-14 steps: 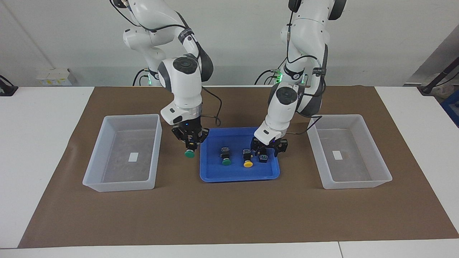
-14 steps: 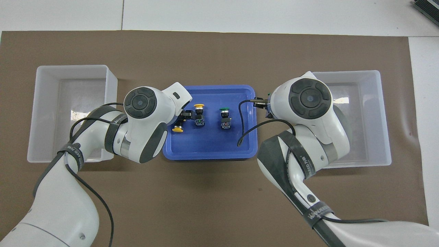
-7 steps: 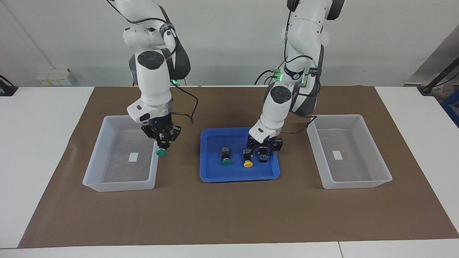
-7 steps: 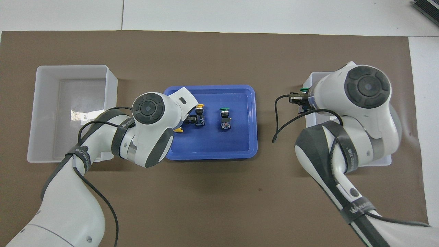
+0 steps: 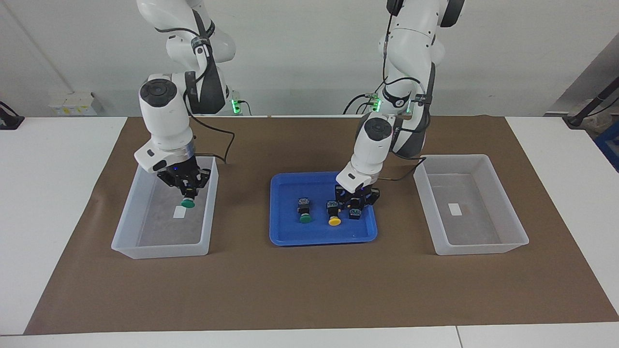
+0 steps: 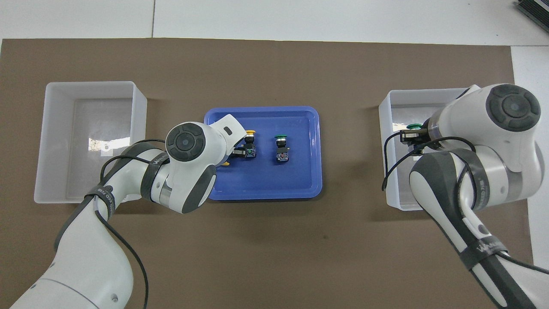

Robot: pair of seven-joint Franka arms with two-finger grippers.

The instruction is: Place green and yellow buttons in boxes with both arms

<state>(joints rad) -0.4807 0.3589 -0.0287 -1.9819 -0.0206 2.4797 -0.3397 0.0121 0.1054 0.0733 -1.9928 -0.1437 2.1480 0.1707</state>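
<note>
The right gripper (image 5: 187, 192) hangs over the box (image 5: 126, 220) at the right arm's end of the table. It is closed on a green button (image 5: 187, 203), cap sideways, not yet touching the floor of the box. The step in hand is the drop: next it should go lower and open.

The left gripper (image 5: 356, 200) is down in the blue tray (image 5: 290, 239), around a button body (image 5: 355, 212); whether it grips already, I cannot tell. A yellow button (image 5: 333, 213) and another green button (image 5: 304, 211) lie beside it. The second box (image 5: 512, 232) is empty.
</note>
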